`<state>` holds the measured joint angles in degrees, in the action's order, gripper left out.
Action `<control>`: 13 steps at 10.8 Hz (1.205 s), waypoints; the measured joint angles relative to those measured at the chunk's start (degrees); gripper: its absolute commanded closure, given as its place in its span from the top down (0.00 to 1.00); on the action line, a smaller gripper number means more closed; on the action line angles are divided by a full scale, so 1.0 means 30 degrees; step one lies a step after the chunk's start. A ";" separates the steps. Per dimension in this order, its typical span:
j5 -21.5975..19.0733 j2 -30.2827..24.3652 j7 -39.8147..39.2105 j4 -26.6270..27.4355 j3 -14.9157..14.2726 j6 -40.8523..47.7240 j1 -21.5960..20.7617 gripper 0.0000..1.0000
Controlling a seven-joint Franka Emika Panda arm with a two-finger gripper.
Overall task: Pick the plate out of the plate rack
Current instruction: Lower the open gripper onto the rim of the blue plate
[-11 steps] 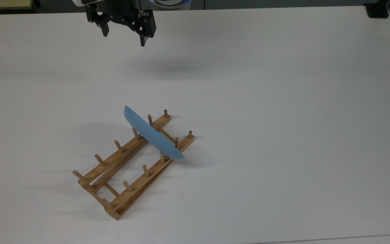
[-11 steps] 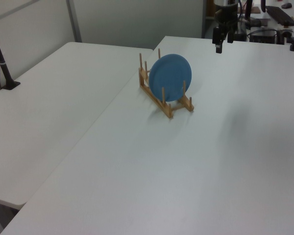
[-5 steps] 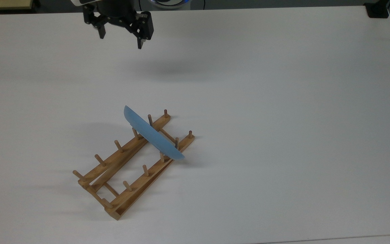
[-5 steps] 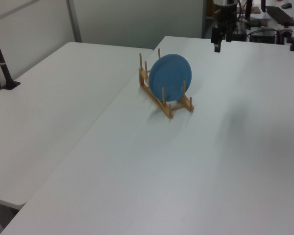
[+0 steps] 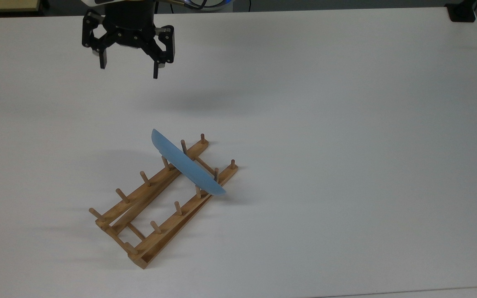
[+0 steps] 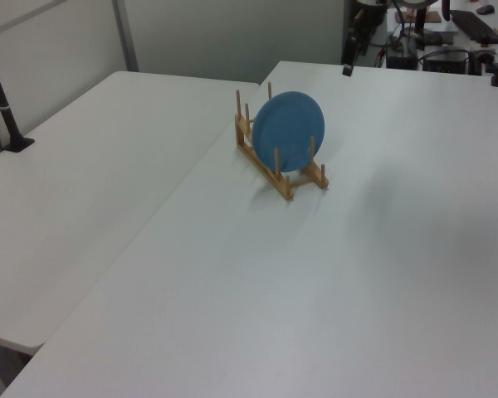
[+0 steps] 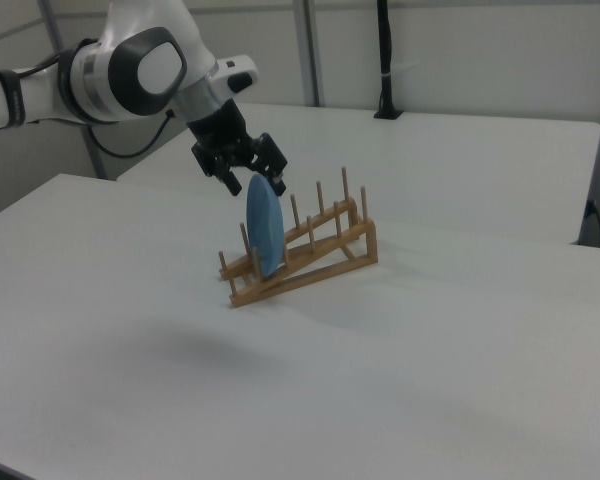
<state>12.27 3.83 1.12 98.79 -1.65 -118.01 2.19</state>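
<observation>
The light-blue plate (image 5: 186,163) stands on edge between the pegs near one end of the wooden plate rack (image 5: 155,209), which lies diagonally on the white table. My gripper (image 5: 129,69) hangs open and empty above the table, well apart from the plate, toward the top view's upper left. In the right view the gripper (image 7: 255,181) shows just behind the top of the plate (image 7: 264,235), with the rack (image 7: 320,255) stretching to the right view's right. The left view shows the plate's (image 6: 288,131) round face in the rack (image 6: 280,180).
The white table (image 5: 346,165) spreads wide around the rack. A second white table (image 6: 91,207) adjoins it on the left view's left, with a black post (image 6: 4,108) on it. A black object (image 5: 462,12) sits at the top view's upper right corner.
My gripper has moved toward the top view's left and somewhat nearer the rack, still open. The plate and rack have not moved.
</observation>
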 measured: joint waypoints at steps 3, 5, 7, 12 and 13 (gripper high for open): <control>0.0452 0.0783 -0.2469 -0.0009 0.0048 -0.3230 -0.0151 0.76; 0.1666 0.1689 -0.2757 -0.0018 0.0077 -0.4487 -0.0626 0.72; 0.2335 0.2352 -0.2761 -0.0056 0.0085 -0.5248 -0.1046 0.68; 0.3691 0.3049 -0.2805 -0.0134 0.0088 -0.5736 -0.1525 0.42; 0.4201 0.3260 -0.2746 -0.0136 0.0089 -0.5979 -0.1577 0.38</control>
<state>24.88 13.60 -7.12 98.38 -1.39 -135.94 -2.54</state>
